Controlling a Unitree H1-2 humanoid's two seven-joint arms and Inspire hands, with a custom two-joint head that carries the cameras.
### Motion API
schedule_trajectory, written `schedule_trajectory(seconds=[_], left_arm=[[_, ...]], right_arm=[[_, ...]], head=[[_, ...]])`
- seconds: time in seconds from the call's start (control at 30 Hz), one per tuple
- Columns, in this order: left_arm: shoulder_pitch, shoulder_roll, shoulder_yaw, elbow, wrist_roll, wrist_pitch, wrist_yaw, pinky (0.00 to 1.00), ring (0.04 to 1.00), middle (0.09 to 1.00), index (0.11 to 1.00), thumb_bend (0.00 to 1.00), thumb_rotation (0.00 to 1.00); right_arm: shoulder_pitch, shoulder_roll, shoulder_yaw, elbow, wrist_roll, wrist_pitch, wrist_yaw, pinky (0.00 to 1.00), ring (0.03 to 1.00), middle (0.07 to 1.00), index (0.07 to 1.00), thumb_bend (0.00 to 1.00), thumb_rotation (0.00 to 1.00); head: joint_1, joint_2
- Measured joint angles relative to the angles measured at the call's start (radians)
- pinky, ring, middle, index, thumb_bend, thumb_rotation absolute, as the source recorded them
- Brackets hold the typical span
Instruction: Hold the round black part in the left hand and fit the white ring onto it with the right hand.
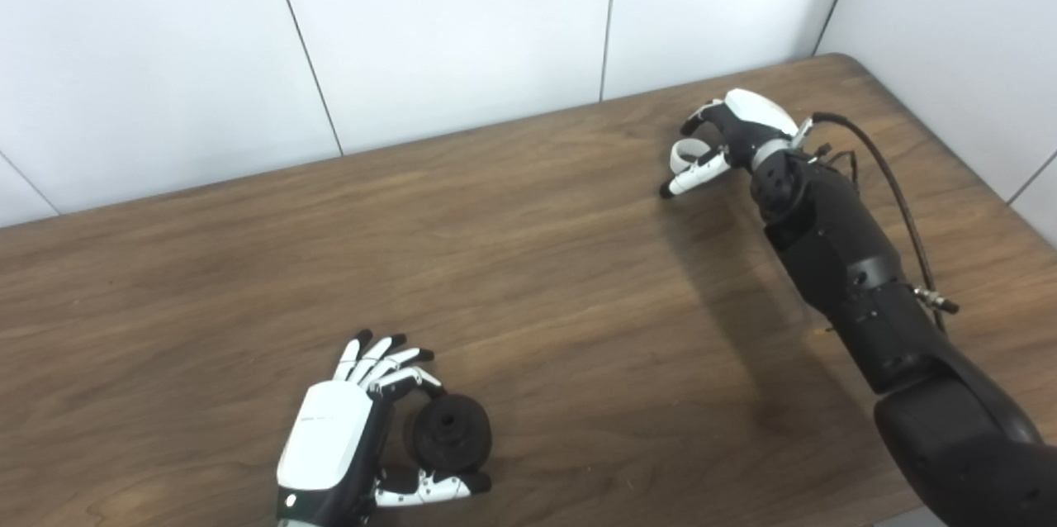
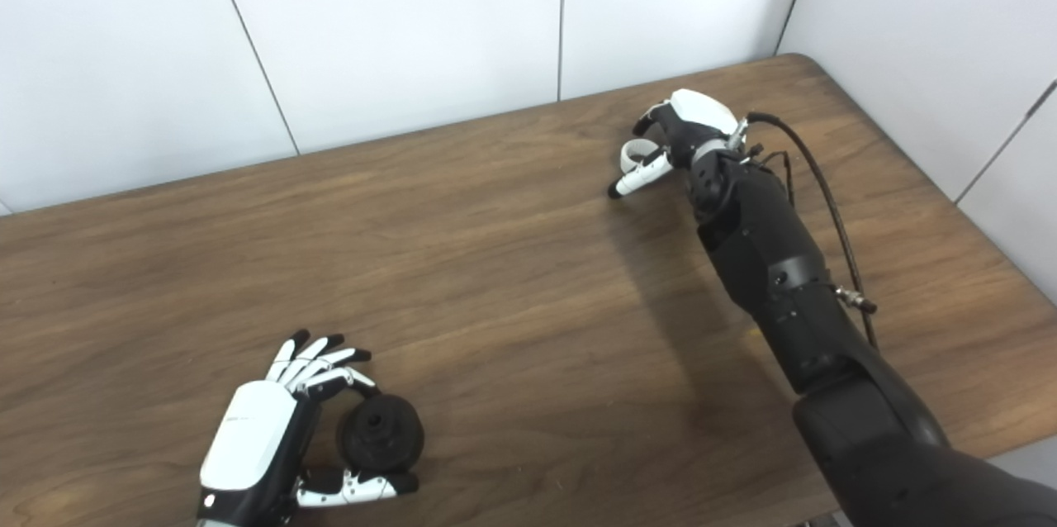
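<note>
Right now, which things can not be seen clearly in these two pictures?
- White ring: partly covered by the right hand in both views; whether the fingers already clamp it is unclear.
- Round black part: its underside is hidden from view.
- Table: near edge is cut off at the bottom.

The round black part (image 1: 452,432) sits on the table (image 1: 545,279) just right of the left hand (image 1: 330,436), between that hand's fingers (image 1: 388,362) beyond it and thumb (image 1: 429,487) on its near side. The white ring (image 1: 687,154) lies far off, just left of the right hand (image 1: 735,135), near the table's back edge.
</note>
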Motion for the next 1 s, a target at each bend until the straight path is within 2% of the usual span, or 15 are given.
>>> schedule_trajectory(seconds=[0.6,1.0], left_arm=[[0.000,0.000,0.001,-0.005,0.001,0.002,-0.016,1.00,0.907,0.793,0.484,0.53,0.05],[0.001,0.000,0.002,-0.005,0.001,0.001,-0.016,1.00,0.903,0.793,0.484,0.53,0.06]], right_arm=[[-0.003,0.001,-0.007,0.012,-0.020,0.000,0.000,1.00,1.000,0.950,0.744,0.82,0.30],[-0.007,-0.004,-0.002,0.013,-0.020,0.000,0.001,1.00,1.000,0.937,0.688,0.81,0.28]], head=[[-0.006,0.006],[-0.008,0.014]])
